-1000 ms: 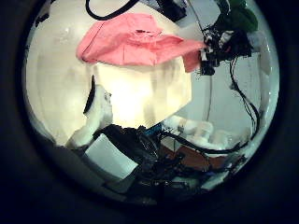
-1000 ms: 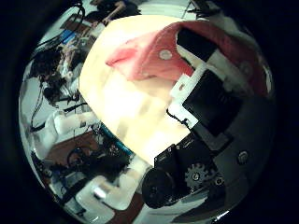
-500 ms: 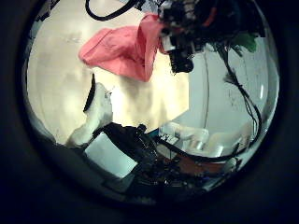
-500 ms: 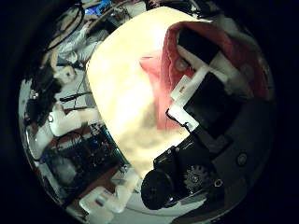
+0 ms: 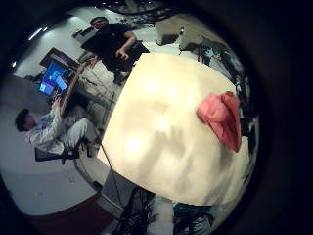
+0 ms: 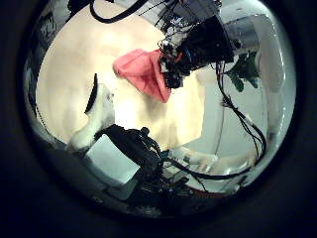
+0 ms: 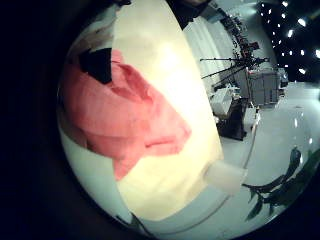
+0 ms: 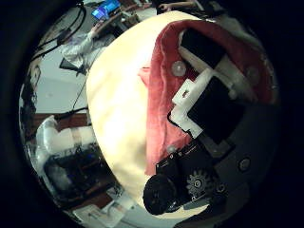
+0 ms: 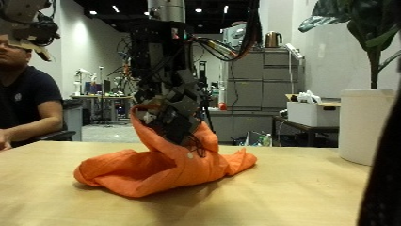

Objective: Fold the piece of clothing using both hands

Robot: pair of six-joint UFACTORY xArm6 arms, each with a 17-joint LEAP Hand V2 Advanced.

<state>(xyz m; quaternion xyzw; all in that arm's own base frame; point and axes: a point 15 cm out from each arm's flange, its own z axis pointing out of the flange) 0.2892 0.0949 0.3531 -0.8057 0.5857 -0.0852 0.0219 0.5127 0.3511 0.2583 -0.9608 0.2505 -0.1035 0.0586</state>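
Note:
An orange garment (image 9: 151, 171) lies bunched on the wooden table (image 9: 301, 200). My right hand (image 9: 176, 105) hangs down onto it, fingers curled in a raised fold of the cloth. The right thumb side palm view shows the cloth (image 8: 163, 104) wrapped close round that hand's fingers (image 8: 214, 90). The right little finger side palm view shows the garment (image 7: 120, 120) just below the palm. My left hand (image 6: 97, 107) is high, away from the garment, fingers relaxed and holding nothing. Its thumb side view shows the right hand (image 6: 188, 55) gripping the garment (image 6: 134, 67). Its little finger side view shows the garment (image 5: 223, 116) small, near a table edge.
Bare tabletop (image 5: 161, 127) stretches wide beside the garment. Shelves and equipment stand behind the table.
The right hand has carried the garment's edge over the rest of the cloth, so the garment is now more bunched. The left palm's camera has drawn farther from the table.

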